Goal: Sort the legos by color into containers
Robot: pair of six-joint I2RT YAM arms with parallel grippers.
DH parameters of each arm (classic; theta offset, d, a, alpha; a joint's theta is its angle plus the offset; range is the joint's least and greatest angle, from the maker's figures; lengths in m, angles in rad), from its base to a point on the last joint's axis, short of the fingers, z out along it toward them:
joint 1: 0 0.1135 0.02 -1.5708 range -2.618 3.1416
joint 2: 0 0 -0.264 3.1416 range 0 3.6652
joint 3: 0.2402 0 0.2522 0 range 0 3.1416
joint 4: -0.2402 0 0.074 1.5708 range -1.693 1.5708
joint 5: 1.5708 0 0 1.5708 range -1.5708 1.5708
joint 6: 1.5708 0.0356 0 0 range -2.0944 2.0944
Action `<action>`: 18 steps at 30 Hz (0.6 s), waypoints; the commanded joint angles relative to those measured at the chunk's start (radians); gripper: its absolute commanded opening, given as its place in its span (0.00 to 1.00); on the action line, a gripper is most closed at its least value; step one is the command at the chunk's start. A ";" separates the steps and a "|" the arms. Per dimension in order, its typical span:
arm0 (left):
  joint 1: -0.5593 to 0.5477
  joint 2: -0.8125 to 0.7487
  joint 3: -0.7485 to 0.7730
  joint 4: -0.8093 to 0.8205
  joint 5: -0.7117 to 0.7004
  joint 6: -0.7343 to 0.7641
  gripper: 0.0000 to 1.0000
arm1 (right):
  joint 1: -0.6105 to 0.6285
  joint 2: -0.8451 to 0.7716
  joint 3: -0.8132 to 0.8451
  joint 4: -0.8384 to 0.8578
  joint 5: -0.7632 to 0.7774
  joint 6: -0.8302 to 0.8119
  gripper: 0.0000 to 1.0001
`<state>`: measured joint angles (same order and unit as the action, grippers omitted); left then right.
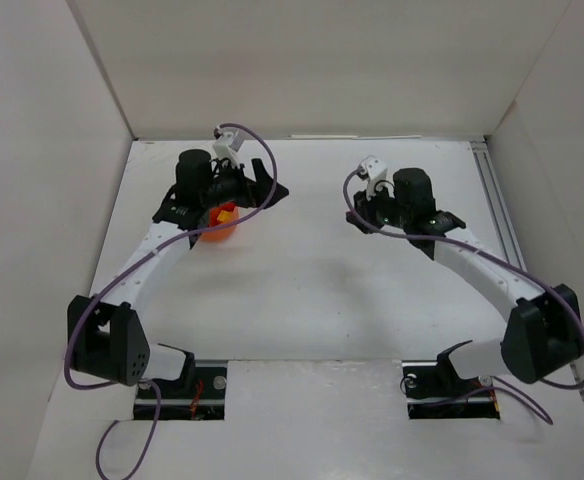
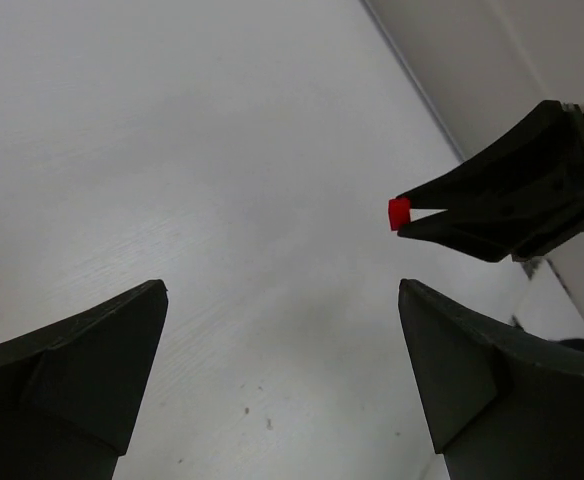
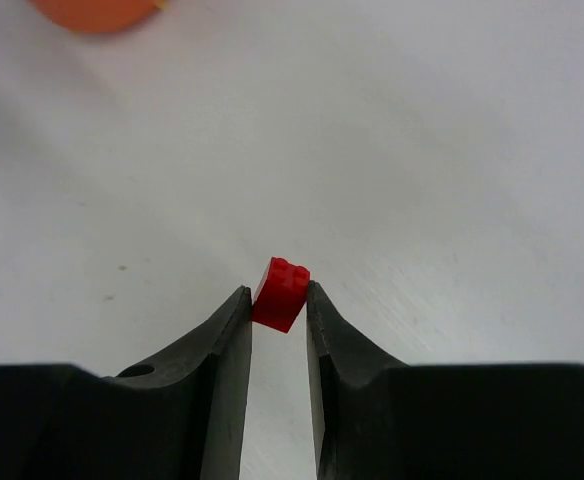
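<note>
My right gripper [image 3: 280, 292] is shut on a small red lego brick [image 3: 280, 293], pinched at the fingertips and held above the white table. The same brick [image 2: 400, 213] shows in the left wrist view at the tip of the right gripper [image 2: 408, 213]. The orange bowl [image 1: 217, 226] sits at the back left, with red and yellow pieces inside; its rim [image 3: 97, 12] shows at the top of the right wrist view. My left gripper [image 1: 260, 190] hovers beside and over the bowl, open wide and empty [image 2: 282, 290]. My right gripper [image 1: 355, 218] is to the right of the bowl, pointing at it.
White walls enclose the table on the left, back and right. A metal rail [image 1: 497, 205] runs along the right edge. The arm bases stand at the near edge.
</note>
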<state>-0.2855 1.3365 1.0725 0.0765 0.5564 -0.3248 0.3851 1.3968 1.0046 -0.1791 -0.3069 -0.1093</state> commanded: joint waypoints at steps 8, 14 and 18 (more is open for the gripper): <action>-0.076 0.078 -0.046 0.318 0.438 -0.158 0.91 | 0.084 -0.150 -0.034 0.156 -0.403 -0.317 0.16; -0.109 0.119 -0.036 0.327 0.438 -0.192 0.85 | 0.107 -0.183 -0.034 0.156 -0.442 -0.351 0.16; -0.159 0.151 0.021 0.252 0.386 -0.168 0.80 | 0.117 -0.183 -0.015 0.156 -0.433 -0.360 0.16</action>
<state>-0.4149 1.4708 1.0317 0.3309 0.9436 -0.5003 0.4866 1.2362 0.9665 -0.0738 -0.7002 -0.4335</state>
